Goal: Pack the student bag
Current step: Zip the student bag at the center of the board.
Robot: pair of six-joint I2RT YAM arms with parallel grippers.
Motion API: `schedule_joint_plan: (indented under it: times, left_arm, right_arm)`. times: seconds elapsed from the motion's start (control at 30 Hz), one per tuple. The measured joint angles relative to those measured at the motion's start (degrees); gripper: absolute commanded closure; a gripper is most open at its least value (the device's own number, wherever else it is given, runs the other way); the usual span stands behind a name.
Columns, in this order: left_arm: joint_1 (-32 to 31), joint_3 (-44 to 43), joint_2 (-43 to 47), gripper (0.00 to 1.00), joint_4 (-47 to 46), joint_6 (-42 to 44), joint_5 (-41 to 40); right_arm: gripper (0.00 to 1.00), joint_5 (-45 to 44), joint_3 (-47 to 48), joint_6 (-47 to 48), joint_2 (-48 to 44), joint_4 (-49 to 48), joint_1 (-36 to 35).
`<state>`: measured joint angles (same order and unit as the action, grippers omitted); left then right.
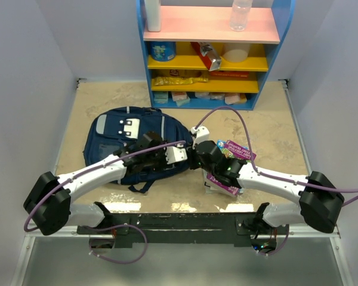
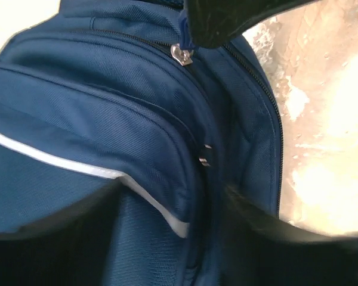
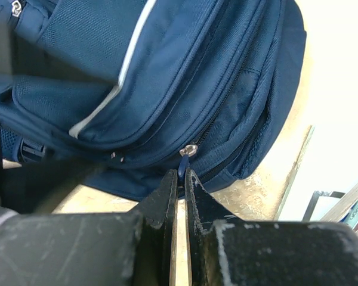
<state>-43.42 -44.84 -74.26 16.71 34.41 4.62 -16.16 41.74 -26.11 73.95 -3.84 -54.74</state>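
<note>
Opening a zipped compartment appears to be the step in hand, since nothing can be packed until the bag is unzipped.

Top view: the student bag lies flat on the table, left of centre in the frame, below the blue shelf unit. Both arms converge on its right edge. The left gripper sits over the fabric. The right gripper meets the bag from the right.

Left wrist view: the jaws stand wide apart at the lower corners of the frame, straddling a ridge of navy fabric with nothing clamped. The zipper slider shows at upper centre, its upper end disappearing under the opposite arm's dark fingertip.

Right wrist view: the fingers are clenched on the blue pull tab at lower centre, with the slider just above.

Procedure: close the left jaws on the fabric near the slider to anchor the bag. Then draw the tab along the line of the teeth, following the curve of the seam. Pull steadily. An unanchored bag is likely to slide on the table rather than unzip.
</note>
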Motion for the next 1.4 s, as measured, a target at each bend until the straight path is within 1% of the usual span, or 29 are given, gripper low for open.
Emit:
schedule_joint_plan:
  times: [0.03, 0.07, 0.1, 0.33, 0.47, 0.6, 0.8, 0.93, 1.17, 1.27, 1.4]
  left_arm:
    - [0.02, 0.0, 0.0, 0.84, -0.2, 0.02, -0.48]
    - [0.0, 0.0, 0.02, 0.97, -0.24, -0.13, -0.79]
    - [-0.24, 0.0, 0.2, 1.0, -0.31, 0.7, -1.36]
    - [-0.31, 0.5, 3.43, 1.0, 1.79, 1.18, -1.25]
    - [-0.26, 1.75, 7.26, 1.0, 4.85, 1.73, 0.52]
    - [-0.28, 3.34, 12.2, 1.0, 9.4, 3.3, 3.13]
    - [-0.35, 3.63, 13.57, 1.0, 13.18, 5.86, 5.53]
    - [-0.31, 4.07, 15.58, 1.0, 15.82, 8.94, 7.43]
    - [-0.2, 4.72, 21.29, 1.0, 24.76, 17.46, 12.24]
    - [-0.09, 4.72, 21.59, 1.0, 26.69, 20.61, 12.81]
    - [0.04, 4.72, 21.53, 1.0, 29.05, 25.05, 12.79]
  right_arm:
    - [1.0, 0.07, 0.0, -0.04, -0.09, 0.04, 0.0]
    - [1.0, 0.09, 0.0, -0.07, -0.09, 0.02, 0.0]
    - [1.0, 0.11, 0.0, -0.11, -0.09, 0.07, 0.04]
    - [1.0, 0.33, 0.13, -0.22, 0.5, -0.24, 0.26]
    - [1.0, 1.25, 0.94, -0.22, 2.91, -0.96, 1.53]
    - [1.0, 2.27, 2.47, 0.04, 5.49, -1.55, 4.24]
    - [1.0, 2.71, 5.53, 1.07, 8.33, -1.79, 5.49]
    - [1.0, 3.3, 6.93, 1.84, 11.06, -2.71, 6.23]
    - [1.0, 4.37, 12.04, 3.37, 20.09, -4.02, 8.48]
    - [1.0, 5.73, 14.95, 3.76, 23.41, -3.5, 8.98]
    - [1.0, 7.54, 17.99, 4.17, 25.49, -2.97, 9.05]
